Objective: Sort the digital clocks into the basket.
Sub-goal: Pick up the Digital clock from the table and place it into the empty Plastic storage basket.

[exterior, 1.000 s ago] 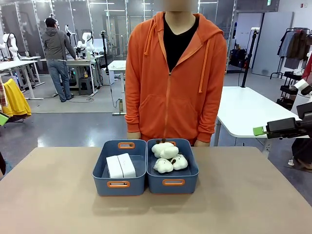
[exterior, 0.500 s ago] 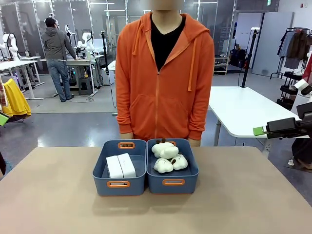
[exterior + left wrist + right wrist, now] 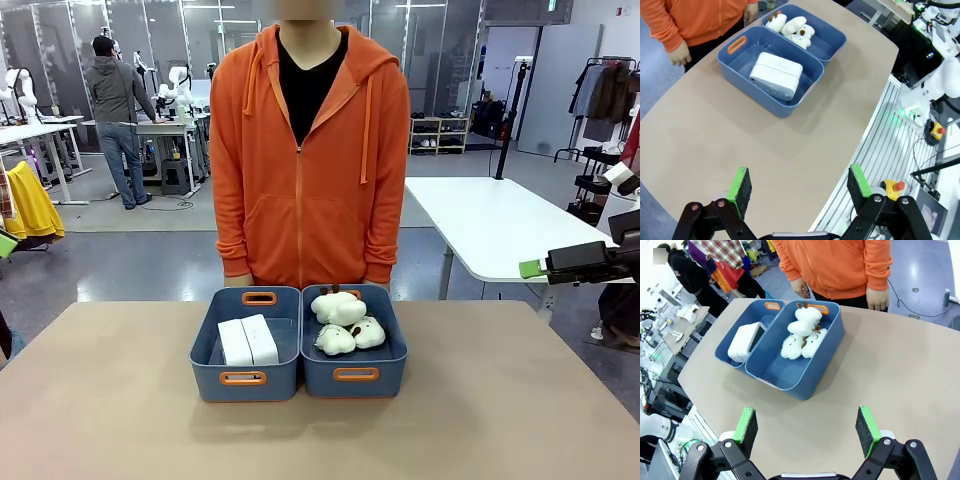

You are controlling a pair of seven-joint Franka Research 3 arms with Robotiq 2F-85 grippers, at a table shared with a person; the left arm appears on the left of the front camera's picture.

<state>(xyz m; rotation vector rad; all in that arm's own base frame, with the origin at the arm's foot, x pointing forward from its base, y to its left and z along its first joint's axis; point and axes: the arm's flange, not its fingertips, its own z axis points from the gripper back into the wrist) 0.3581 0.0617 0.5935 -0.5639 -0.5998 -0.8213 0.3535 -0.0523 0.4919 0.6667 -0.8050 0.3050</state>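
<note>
Two white digital clocks (image 3: 248, 341) lie side by side in the left blue basket (image 3: 245, 378), also seen as white blocks (image 3: 776, 75) in the left wrist view and as one white block with a screen edge (image 3: 743, 343) in the right wrist view. My left gripper (image 3: 798, 186) hovers open high above the bare table, well away from the basket (image 3: 740, 67). My right gripper (image 3: 807, 426) is open too, above the table short of the baskets (image 3: 729, 340). In the front view its green-padded fingers (image 3: 532, 268) show at the right edge.
A second blue tub (image 3: 354, 374) beside the first holds several cream plush toys (image 3: 343, 322). A person in an orange hoodie (image 3: 305, 160) stands at the far table edge, hands (image 3: 877, 299) hanging near the tubs. A white table (image 3: 490, 225) stands behind right.
The person has stepped to the left behind the tubs. Both grippers and the clocks have stayed still.
</note>
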